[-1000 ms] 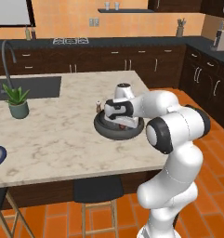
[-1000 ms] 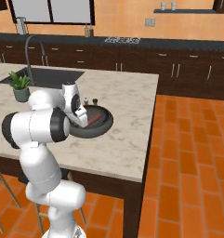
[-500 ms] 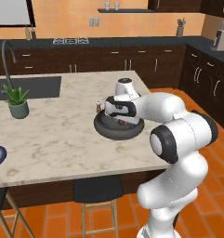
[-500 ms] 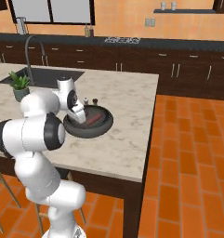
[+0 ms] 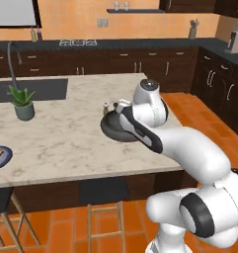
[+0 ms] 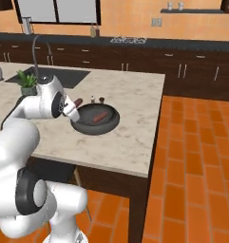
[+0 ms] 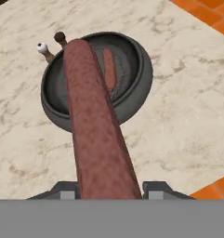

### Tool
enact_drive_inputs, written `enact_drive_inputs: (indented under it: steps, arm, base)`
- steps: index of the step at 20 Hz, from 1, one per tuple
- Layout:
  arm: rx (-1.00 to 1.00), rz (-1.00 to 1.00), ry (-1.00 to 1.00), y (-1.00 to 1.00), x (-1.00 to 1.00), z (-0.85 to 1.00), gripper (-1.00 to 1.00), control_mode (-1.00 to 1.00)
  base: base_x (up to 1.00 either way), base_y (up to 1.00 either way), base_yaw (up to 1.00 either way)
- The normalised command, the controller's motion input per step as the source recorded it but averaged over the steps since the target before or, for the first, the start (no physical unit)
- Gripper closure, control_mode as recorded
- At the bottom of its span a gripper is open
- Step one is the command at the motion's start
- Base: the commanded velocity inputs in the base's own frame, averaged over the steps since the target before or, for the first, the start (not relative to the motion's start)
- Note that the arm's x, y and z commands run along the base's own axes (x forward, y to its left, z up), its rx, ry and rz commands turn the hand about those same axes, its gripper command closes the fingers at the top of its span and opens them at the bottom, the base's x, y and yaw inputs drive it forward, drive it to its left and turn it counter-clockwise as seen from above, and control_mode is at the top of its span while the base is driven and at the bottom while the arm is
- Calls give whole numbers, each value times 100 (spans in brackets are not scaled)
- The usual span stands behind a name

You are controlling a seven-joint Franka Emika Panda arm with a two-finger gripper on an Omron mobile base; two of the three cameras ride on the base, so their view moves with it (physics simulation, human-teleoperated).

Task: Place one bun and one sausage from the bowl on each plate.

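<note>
The jaws are clamped on one end of a sausage (image 7: 97, 135), held above the desk (image 7: 187, 102) beside the bowl (image 7: 136, 88). Another sausage (image 7: 109, 69) lies inside. It looks light, stiff and smooth; a mid-length hold would steady it.

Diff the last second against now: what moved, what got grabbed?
The gripper, low over the wide dark grey bowl a second ago, has lifted clear with a slim dark reddish-brown sausage clamped between its fingers, swinging back toward the robot's left. A second sausage stays in the bowl. The bowl, the potted plant and the blue-rimmed plate have not moved.
</note>
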Motion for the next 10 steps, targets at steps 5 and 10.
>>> enact_drive_inputs:
  steps: [5,10]
  arm:
    - [0,0,0,0,0,0,100,100]
    - [0,0,0,0,0,0,100,100]
  base:
    - [-96,32,24]
    - [-40,98,15]
